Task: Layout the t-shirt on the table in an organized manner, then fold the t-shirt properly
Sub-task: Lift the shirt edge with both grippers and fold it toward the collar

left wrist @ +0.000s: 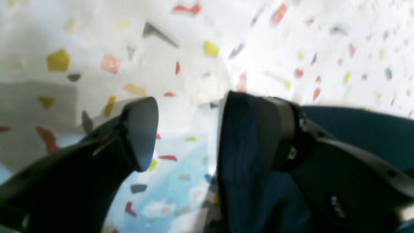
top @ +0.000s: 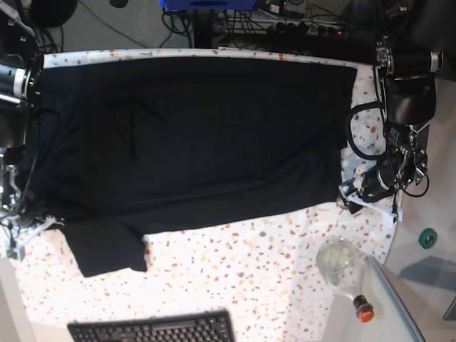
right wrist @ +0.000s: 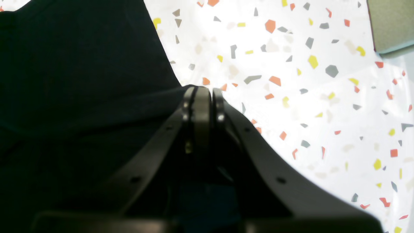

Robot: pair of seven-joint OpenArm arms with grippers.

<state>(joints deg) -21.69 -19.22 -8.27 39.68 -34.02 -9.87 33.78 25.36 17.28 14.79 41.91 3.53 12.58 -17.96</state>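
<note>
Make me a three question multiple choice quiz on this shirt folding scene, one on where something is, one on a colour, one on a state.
1. Where does the keyboard lie in the base view?
A. at the bottom edge, below the t-shirt
B. on top of the shirt
C. at the top edge

2. What colour is the cap of the bottle?
A. blue
B. red
C. white

3. How do the fingers of the left gripper stand?
A. pressed together
B. spread apart
C. out of view

Answers:
1. A, since the keyboard sits on the table at the frame's lower edge, apart from the shirt.
2. B, since the cap at the bottle's lower end is red.
3. B, since the left wrist view shows speckled cloth in the wide gap between the fingers, while the right gripper is closed on shirt fabric.
</note>
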